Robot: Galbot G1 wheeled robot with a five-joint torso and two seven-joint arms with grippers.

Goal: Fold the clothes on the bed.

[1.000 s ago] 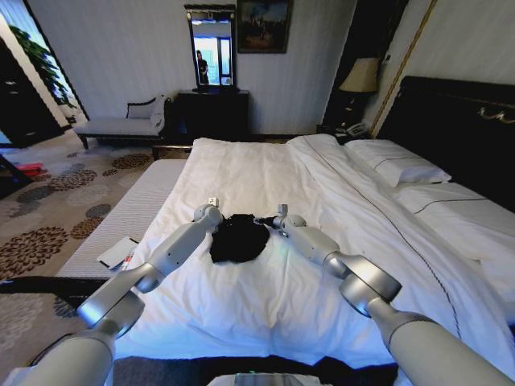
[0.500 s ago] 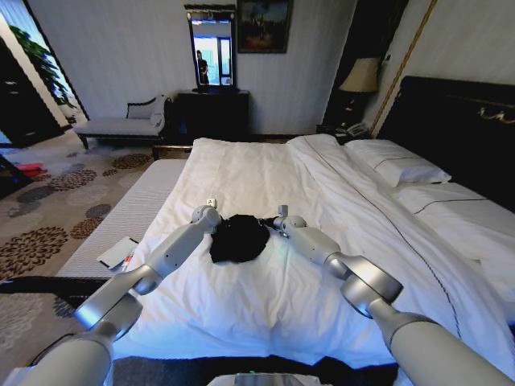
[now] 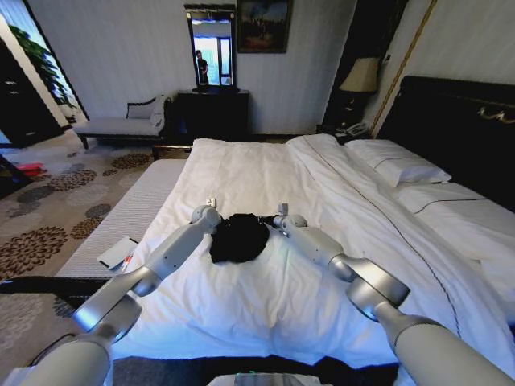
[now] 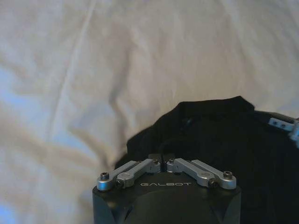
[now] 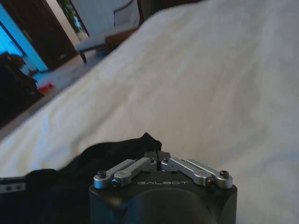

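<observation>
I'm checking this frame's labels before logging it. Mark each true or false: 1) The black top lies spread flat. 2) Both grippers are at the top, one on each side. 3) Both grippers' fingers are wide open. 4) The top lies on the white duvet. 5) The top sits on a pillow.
1) False: the black top is bunched into a heap.
2) True: the left gripper is at its left edge, the right gripper at its right edge.
3) False: both wrist views show the fingers closed together at the fabric.
4) True: it lies on the white duvet of the bed.
5) False: the pillows lie apart, by the headboard.
</observation>
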